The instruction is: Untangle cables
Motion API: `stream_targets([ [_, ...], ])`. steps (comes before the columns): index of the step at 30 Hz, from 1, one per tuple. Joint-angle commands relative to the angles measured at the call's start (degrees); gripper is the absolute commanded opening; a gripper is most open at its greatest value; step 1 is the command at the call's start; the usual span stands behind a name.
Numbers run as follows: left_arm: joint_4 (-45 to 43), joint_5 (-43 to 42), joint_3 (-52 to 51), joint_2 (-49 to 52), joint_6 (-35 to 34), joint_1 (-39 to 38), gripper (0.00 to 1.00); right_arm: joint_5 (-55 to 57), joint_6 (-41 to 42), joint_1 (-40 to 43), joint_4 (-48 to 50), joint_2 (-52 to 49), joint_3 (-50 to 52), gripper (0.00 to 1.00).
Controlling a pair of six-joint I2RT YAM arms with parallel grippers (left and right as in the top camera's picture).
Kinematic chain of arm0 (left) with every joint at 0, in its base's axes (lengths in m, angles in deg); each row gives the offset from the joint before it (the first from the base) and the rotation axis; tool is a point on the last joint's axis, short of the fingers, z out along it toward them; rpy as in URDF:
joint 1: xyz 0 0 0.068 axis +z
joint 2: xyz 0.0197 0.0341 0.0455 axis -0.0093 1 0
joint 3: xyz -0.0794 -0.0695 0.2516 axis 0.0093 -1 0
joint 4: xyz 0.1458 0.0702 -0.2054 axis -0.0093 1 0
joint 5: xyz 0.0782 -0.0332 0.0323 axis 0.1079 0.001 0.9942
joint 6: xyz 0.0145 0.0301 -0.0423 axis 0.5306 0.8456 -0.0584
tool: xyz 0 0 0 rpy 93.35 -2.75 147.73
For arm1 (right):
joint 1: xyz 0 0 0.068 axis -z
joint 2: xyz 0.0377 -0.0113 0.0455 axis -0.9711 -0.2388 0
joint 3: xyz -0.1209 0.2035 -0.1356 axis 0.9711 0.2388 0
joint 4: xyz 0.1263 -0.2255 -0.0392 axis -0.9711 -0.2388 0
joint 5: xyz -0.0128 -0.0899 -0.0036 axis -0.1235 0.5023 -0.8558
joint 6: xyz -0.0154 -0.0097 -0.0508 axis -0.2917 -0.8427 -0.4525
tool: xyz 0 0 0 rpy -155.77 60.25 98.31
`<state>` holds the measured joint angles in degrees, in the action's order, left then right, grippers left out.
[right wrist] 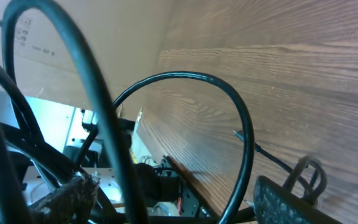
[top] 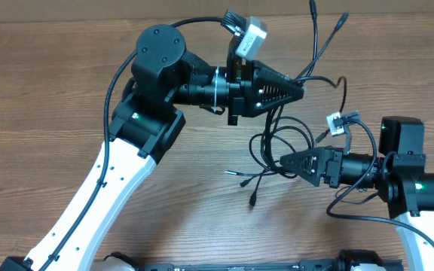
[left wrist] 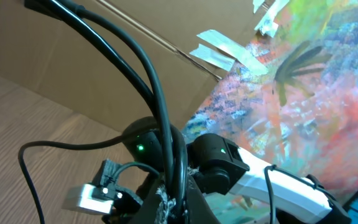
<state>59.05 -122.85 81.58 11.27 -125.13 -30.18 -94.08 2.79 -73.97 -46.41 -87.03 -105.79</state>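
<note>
**A:** Where are the cables (top: pixel 277 143) at?

**B:** Above the right half of the worktop (top: pixel 51 98), bunched between both grippers. The left gripper (top: pixel 300 89) is clamped tight on a few strands. The right gripper (top: pixel 285 159) sits wide open, loops running between its fingers, nothing pinched.

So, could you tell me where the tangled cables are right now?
In the overhead view the cables hang above the table, right of centre, bunched between the left pincer above and the right pincer below.
</note>
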Motion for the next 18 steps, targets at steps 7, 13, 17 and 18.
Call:
stream_targets([
  [7, -0.4, 2.5, 0.7, -0.5, 0.3, -0.5, 0.04, -5.8, -0.4, 0.0, 1.5, 0.1, -1.1, 0.58],
  [13, 0.0, 3.1, 0.7, -0.5, 1.5, -0.5, 0.04, -8.4, -0.4, 0.0, 1.6, 0.1, -1.1, 0.32],
  [17, 0.6, 3.1, 0.7, -0.5, 1.7, -0.5, 0.04, -8.6, -0.4, 0.0, 1.6, 0.1, -1.1, 0.11],
  [18, 1.3, 3.3, 0.7, -0.5, 2.0, -0.5, 0.04, -8.6, -0.4, 0.0, 1.6, 0.1, -1.1, 0.08],
])
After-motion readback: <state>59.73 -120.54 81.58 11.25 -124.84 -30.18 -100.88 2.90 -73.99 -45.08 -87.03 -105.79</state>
